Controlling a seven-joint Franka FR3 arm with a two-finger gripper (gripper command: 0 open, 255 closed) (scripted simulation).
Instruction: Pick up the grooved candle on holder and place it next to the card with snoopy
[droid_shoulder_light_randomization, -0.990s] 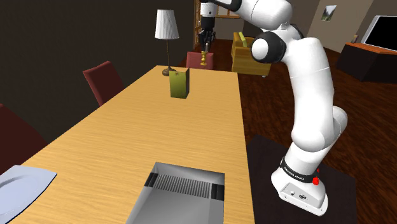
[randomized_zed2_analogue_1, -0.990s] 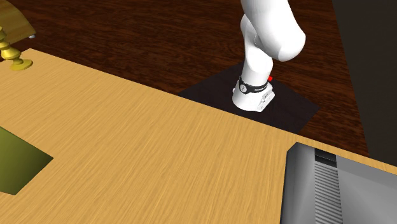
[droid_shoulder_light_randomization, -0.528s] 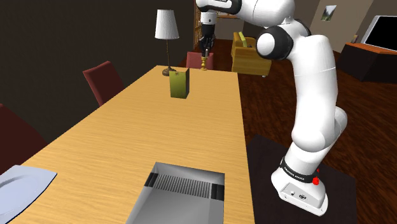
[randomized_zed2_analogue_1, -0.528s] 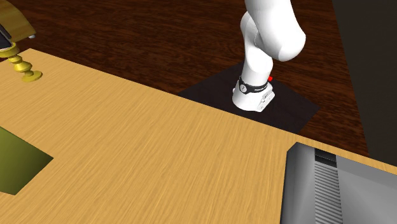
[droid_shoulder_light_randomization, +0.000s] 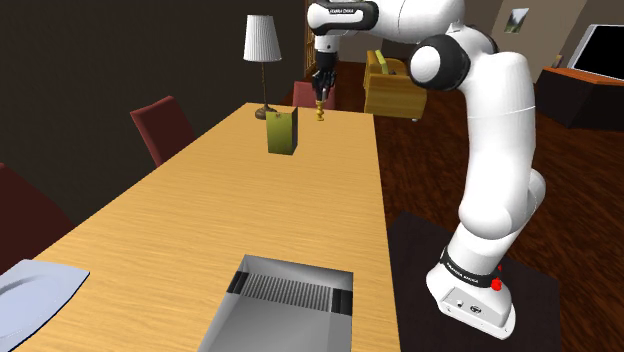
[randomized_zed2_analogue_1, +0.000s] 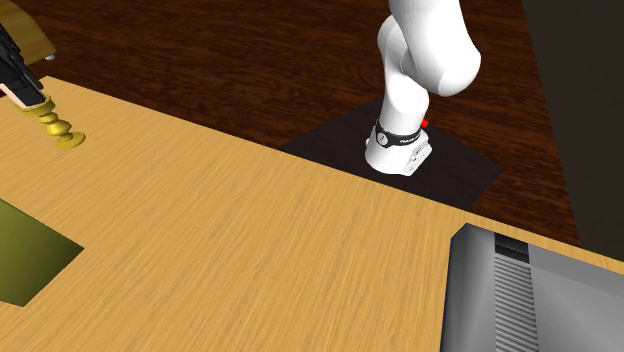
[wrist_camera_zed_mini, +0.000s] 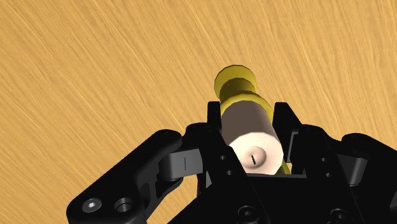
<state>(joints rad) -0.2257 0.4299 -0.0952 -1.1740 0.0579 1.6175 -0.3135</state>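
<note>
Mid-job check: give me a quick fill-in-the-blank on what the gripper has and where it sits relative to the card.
The gripper is ___ on the candle.
Its holder is coloured ___.
In the shoulder view, the candle hangs to the ___ of the olive card.
Missing: shut; yellow; right.

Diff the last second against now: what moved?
The gripper, shut on the candle, carried it from the table's far end toward the card: lower in the shoulder view, rightward and down in the second exterior view. No release seen. Card, lamp and table stayed put.
</note>
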